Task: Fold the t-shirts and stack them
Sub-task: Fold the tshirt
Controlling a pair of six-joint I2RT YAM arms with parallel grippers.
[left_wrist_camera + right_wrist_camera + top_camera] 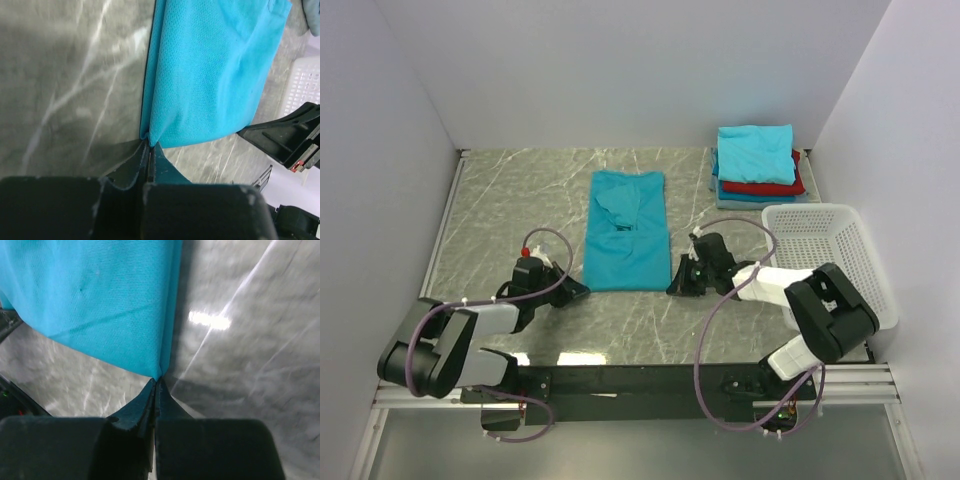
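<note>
At the left, a near corner of the shirt (pixel 625 235) is being pinched tight by the left gripper (pixel 148 146). The shirt is spread as a long strip on the table (pixel 520 200). At the right, its other near corner is being pinched by the right gripper (pixel 156 381). A fold in half is likely being started; next, both corners must be lifted together toward the far end.

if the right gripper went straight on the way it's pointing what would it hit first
The teal t-shirt: the right gripper is shut on its near corner, so going on would push straight into that cloth. Beyond it the left gripper seems roughly in line, though depth is unclear.
</note>
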